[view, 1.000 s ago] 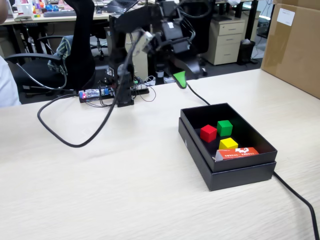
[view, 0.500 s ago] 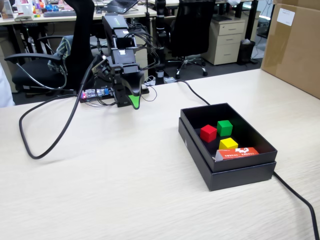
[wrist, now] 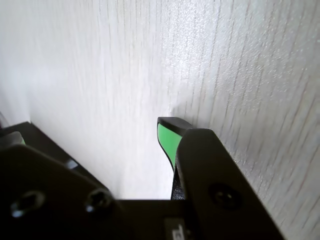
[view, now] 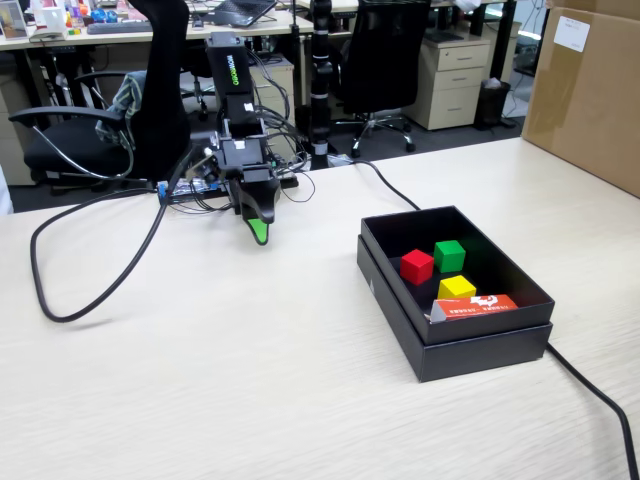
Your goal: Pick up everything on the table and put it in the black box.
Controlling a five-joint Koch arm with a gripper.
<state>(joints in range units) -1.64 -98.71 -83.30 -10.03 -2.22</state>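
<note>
The black box (view: 470,345) stands on the right of the table in the fixed view. Inside it lie a red cube (view: 417,266), a green cube (view: 449,255), a yellow cube (view: 457,288) and an orange-red packet (view: 475,307) against the near wall. My gripper (view: 258,228) hangs tip-down just above the table at the back, left of the box and well apart from it. In the wrist view the gripper (wrist: 92,132) is open and empty; bare light wood shows between its green pads (wrist: 167,140).
A black cable (view: 95,290) loops over the table's left part, and another cable (view: 590,390) runs past the box to the front right. A cardboard box (view: 590,95) stands at the back right. Office chairs (view: 150,110) stand behind the table.
</note>
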